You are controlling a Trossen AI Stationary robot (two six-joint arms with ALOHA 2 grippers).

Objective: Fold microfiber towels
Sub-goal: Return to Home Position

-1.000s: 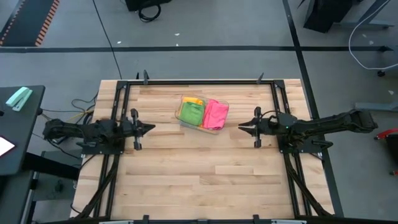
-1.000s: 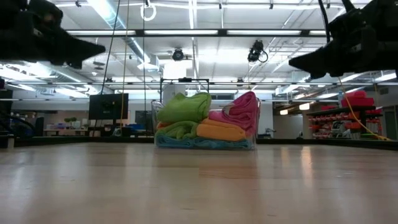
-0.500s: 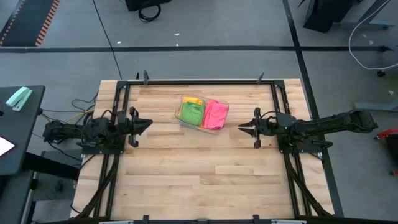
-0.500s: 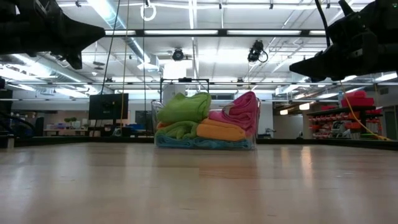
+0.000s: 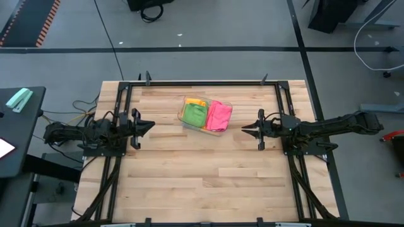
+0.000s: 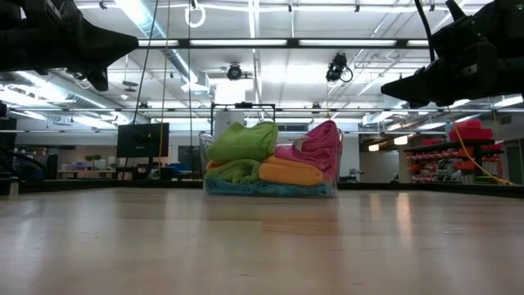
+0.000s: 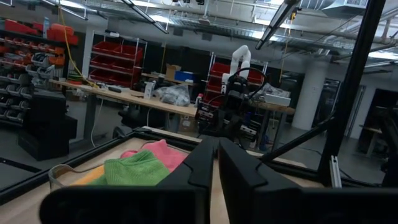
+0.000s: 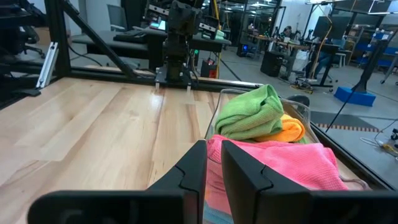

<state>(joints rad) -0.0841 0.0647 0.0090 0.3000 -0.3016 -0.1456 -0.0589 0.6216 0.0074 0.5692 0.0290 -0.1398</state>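
Observation:
Several microfiber towels are heaped in a clear plastic tray (image 6: 336,177) at the table's far middle. A green towel (image 5: 194,114) lies on the left and a pink one (image 5: 219,115) on the right. An orange one (image 6: 291,173) is between them, lower down, and a blue one (image 6: 246,188) lies at the bottom. My left gripper (image 5: 151,127) hovers above the table to the left of the tray, pointing at it, shut and holding nothing. My right gripper (image 5: 243,129) hovers to the tray's right, pointing at the pink towel (image 8: 280,163), also shut and holding nothing.
Black frame rails (image 5: 202,82) run along the table's far edge and down both sides beside the arms. Bare wood (image 5: 202,176) stretches from the tray to the near edge. Each wrist view shows the other arm beyond the tray.
My left gripper has tipped its fingers upward, rolled about its own axis and risen a little, then held still. The right arm and the towels have not moved.

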